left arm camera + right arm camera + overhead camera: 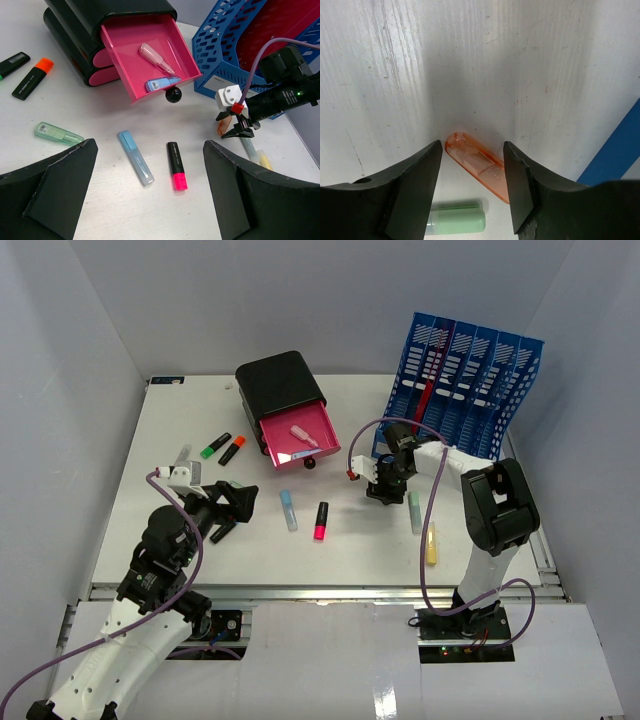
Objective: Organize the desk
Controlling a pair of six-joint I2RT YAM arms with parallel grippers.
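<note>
Left arm (165, 540) up first: white shell down low, black joints above, a lilac cable (200, 548) looping alongside. On the left gripper (238, 508), the fingers (52, 192) are chunky matte-black wedges. Over on the right arm (497, 508), same white-and-black build, with a white camera block (229, 96), red plug and a tiny green light (299, 93).

Landmark: drawer unit (278, 380). Open drawer (300, 435) juts toward front, blocks low pass. Right of unit: rack (462, 375), right arm (440, 455) crowd gap. Front of unit: blue marker (288, 510), pink marker (321, 521), lane between. Left: green marker (215, 445), orange marker (232, 451); beyond, clear grey marker.
</note>
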